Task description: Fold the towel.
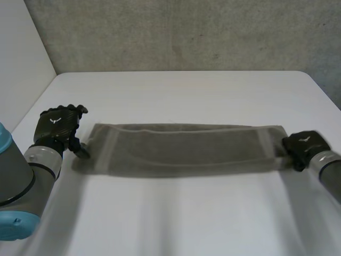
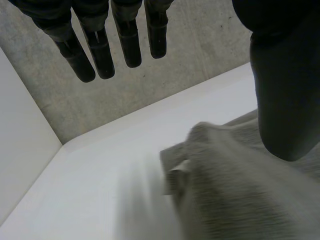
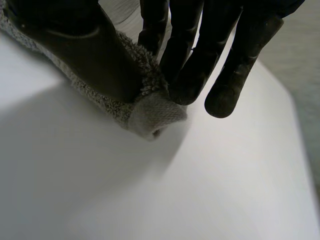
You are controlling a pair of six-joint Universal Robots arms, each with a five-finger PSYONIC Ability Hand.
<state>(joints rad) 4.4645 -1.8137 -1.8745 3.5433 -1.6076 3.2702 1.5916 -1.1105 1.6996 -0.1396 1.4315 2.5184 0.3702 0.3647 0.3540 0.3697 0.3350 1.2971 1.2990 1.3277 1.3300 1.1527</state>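
A grey towel (image 1: 181, 149) lies across the white table (image 1: 176, 218) as a long, narrow folded strip. My left hand (image 1: 58, 125) is at the strip's left end. In the left wrist view its fingers (image 2: 100, 47) are straight and spread above the table, and its thumb hangs over the towel's rumpled end (image 2: 235, 190) without gripping it. My right hand (image 1: 303, 145) is at the strip's right end. There the thumb and fingers (image 3: 190, 70) pinch the towel's corner (image 3: 152, 115), which is lifted slightly off the table.
A grey wall (image 1: 176, 32) runs along the table's far edge, and a white panel (image 1: 21, 69) stands at the far left. Bare table lies in front of and behind the towel.
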